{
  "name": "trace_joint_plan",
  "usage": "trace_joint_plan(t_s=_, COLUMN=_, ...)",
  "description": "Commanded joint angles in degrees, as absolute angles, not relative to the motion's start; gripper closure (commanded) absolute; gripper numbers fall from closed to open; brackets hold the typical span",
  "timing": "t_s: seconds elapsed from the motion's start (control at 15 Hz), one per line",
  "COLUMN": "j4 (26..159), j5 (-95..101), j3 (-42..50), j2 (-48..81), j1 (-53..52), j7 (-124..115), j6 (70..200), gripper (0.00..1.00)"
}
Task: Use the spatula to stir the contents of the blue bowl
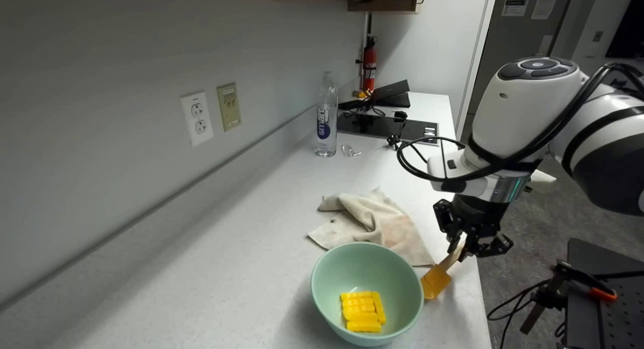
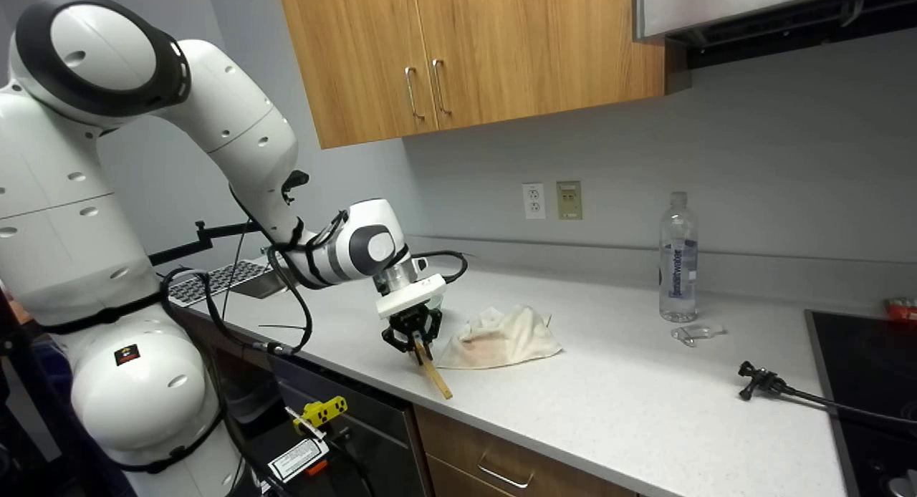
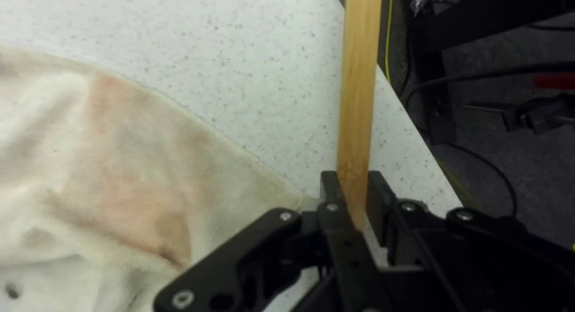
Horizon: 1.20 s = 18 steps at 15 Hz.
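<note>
Orange-bladed wooden spatula (image 1: 437, 278) is pinched by the black tool (image 3: 352, 186) three o'clock from the round pale-teal bowl (image 1: 368, 263), stirring apparently pending.

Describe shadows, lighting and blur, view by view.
In an exterior view, the round pale green bowl casts a soft shadow on the speckled white counter; in an exterior view, the grey metal range hood has a dark underside; in the wrist view, the grey floor is darker than the counter, and the crumpled beige cloth looks slightly soft.
</note>
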State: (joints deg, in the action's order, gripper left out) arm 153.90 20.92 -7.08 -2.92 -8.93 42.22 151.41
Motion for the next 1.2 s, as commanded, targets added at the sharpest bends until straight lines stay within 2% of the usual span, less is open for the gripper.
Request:
trace_joint_plan(t_s=0.0, j4=151.12, j5=23.66, j3=-8.61, j2=-7.27, j1=-9.78, j7=42.47, j6=143.48, gripper=0.95)
trace_joint_plan(t_s=0.47, j4=146.55, j5=33.48, j3=-10.83, j2=-10.09, j1=-10.11, j7=42.67, j6=135.52, gripper=0.95)
trace_joint_plan(t_s=1.13, j4=144.92, j5=48.86, j3=-10.17, j2=-10.02, j1=-10.47, j7=43.00, j6=138.27, gripper=0.95)
